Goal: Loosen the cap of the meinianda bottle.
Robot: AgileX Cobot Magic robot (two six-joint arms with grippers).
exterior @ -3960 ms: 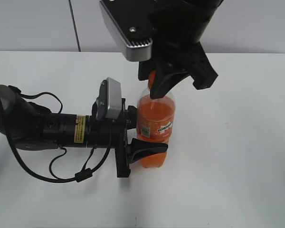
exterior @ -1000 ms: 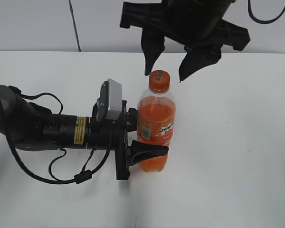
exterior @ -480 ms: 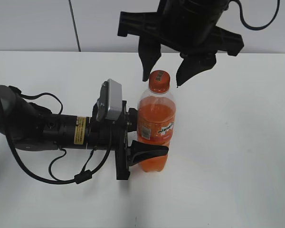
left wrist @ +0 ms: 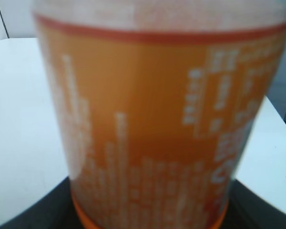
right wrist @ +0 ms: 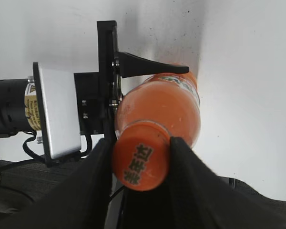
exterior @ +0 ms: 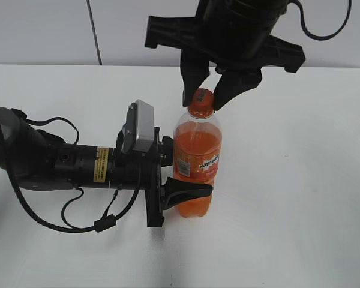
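Note:
The meinianda bottle, clear plastic with orange liquid and an orange label, stands upright on the white table. My left gripper lies level and is shut on its lower body; the left wrist view is filled by the blurred label. The orange cap sits on the neck. My right gripper hangs over it from above, fingers pressed against both sides of the cap. In the right wrist view the cap, with dark print on top, sits between the two black fingers.
The white table runs to a pale wall at the back. The left arm with its silver camera block and loose black cables lies across the table's left half.
My right gripper, open and above the cap a second ago, has come down and closed its fingers onto the cap. The left gripper and the bottle have not moved.

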